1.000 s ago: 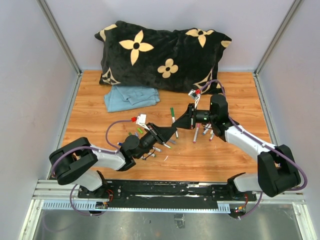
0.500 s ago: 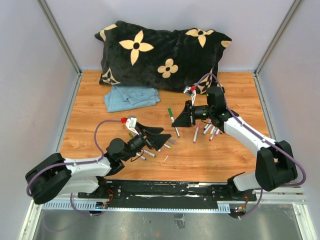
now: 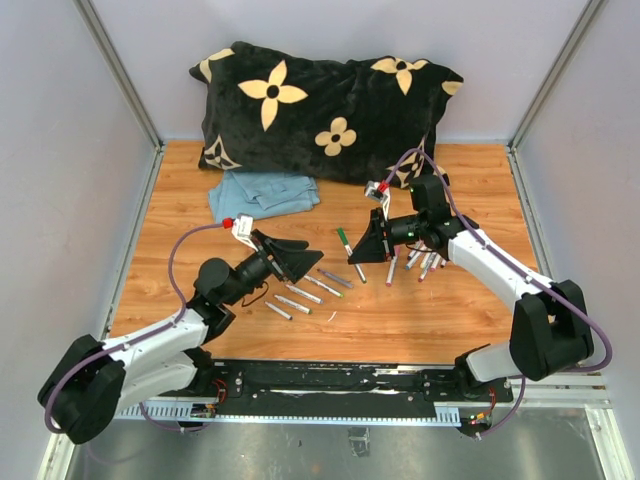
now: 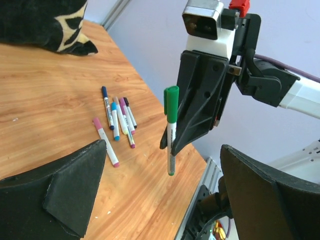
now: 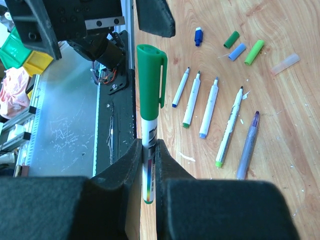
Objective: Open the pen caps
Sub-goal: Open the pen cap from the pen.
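While the black flowered pillow [image 3: 320,105] fills the 12 o'clock end of the table [image 3: 470,310] and the blue cloth [image 3: 262,193] lies at 11 o'clock, the change is all in the left arm: it has swung back from the middle toward 8 o'clock. The left gripper [image 3: 305,255] has gone from nearly closed to jaws spread wide, with nothing between them. The right gripper [image 3: 358,255], just to 3 o'clock of centre, is clamped tight on the barrel of the green pen [image 4: 171,145], holding it cap end up, off the wood. At 6 o'clock of the left gripper lie the uncapped pens [image 3: 300,293], side by side; at 3 o'clock of the right gripper a bundle of capped pens [image 4: 117,122] waits. The loose caps [image 5: 239,50] sit on the wood just beyond the bare pens' tips. The green cap [image 5: 150,82] is on its pen, at the top end, clear of the right fingers. I judge that whatever the left jaws let go, this cap is not yet off, so the left gripper must come back in and grip it
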`<action>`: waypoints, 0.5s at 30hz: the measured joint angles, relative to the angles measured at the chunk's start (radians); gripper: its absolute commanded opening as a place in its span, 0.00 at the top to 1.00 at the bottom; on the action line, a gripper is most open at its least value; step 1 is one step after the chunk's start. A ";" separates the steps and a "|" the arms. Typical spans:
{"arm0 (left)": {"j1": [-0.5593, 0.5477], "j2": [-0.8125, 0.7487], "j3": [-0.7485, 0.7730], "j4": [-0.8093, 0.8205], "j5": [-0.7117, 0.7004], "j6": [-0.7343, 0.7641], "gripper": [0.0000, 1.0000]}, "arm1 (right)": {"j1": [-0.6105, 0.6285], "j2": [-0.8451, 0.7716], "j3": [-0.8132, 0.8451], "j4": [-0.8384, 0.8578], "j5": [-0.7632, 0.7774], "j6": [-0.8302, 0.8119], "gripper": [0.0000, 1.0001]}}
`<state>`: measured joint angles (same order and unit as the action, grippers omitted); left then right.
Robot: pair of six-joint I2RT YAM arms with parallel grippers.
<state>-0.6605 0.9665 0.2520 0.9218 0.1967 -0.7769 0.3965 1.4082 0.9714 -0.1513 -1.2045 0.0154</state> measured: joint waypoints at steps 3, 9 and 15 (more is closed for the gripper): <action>0.029 0.048 0.048 -0.018 0.045 -0.036 0.02 | 0.000 0.000 0.002 -0.018 0.000 -0.022 0.98; 0.035 0.173 0.188 -0.075 0.075 -0.101 0.12 | 0.000 0.000 0.004 -0.044 0.018 -0.042 0.98; 0.019 0.212 0.261 -0.161 0.011 -0.130 0.14 | 0.000 0.001 0.004 -0.053 0.053 -0.043 0.98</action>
<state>-0.6411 1.1782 0.5129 0.7605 0.2073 -0.9070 0.3962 1.4090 0.9756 -0.2043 -1.1511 -0.0273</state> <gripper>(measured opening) 0.860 0.102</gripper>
